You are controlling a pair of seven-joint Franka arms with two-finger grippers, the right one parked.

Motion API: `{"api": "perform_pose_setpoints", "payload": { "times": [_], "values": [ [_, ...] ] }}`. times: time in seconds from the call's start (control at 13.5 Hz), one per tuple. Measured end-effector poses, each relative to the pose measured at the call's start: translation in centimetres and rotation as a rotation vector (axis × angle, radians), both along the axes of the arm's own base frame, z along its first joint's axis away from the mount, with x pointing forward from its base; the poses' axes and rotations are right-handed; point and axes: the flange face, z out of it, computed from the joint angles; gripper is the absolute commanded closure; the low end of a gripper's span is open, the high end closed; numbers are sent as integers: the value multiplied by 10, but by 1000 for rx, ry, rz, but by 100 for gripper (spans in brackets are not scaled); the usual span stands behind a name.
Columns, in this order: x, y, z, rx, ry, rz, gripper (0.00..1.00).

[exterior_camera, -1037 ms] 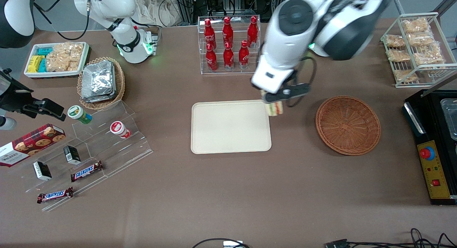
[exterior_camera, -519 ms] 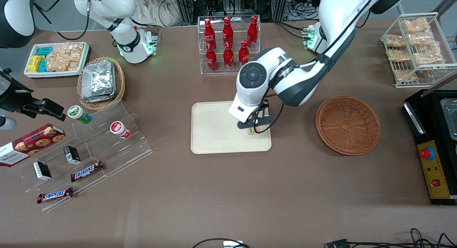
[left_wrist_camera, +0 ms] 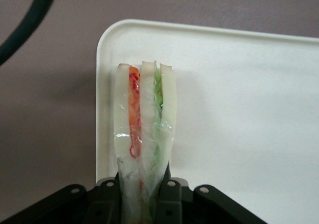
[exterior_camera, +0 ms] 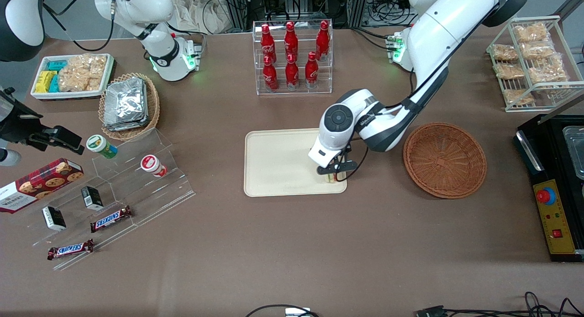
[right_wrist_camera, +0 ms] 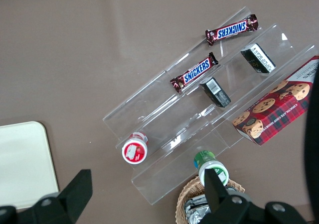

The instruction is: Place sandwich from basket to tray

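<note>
- As the wrist view shows, my black two-finger gripper is clamped on the triangular white-bread sandwich, with red and green filling in clear wrap, standing on edge.
- The sandwich sits over the flat rectangular cream-beige plastic tray, at the tray corner nearest the front camera and nearest the round reddish-brown woven wicker basket.
- From the front, the gripper hangs low at that corner; I cannot tell whether the sandwich already touches the tray.
- The basket is empty, so I judge lifting and carrying done; release and retreat remain.
- Compared with one second ago, the sandwich has passed from the tray's edge farther from the front camera to this nearer corner.
- Compared with half a second ago, my wrist has shifted slightly toward the basket and nearer the camera.
</note>
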Motion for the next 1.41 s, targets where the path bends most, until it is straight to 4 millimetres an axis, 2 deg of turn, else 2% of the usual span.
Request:
{"api": "perform_pose_setpoints", "payload": {
  "times": [0.15,0.22,0.3,0.37,0.74,0.96,1.11,1.19,1.33,1.41],
  "values": [
    [-3,4,-6,0,6,0,70],
    [-4,4,-6,-1,6,-1,57],
    [-4,3,-6,-2,5,-1,3],
    [-4,3,-6,-2,5,-2,0],
    [-3,3,-3,-4,-1,-2,0],
    [1,6,11,12,-16,2,0],
    [15,21,43,51,-39,31,0],
    [23,31,68,73,-46,49,0],
    [36,50,133,104,-34,16,0],
    [44,67,166,116,-33,-7,0]
  ]
}}
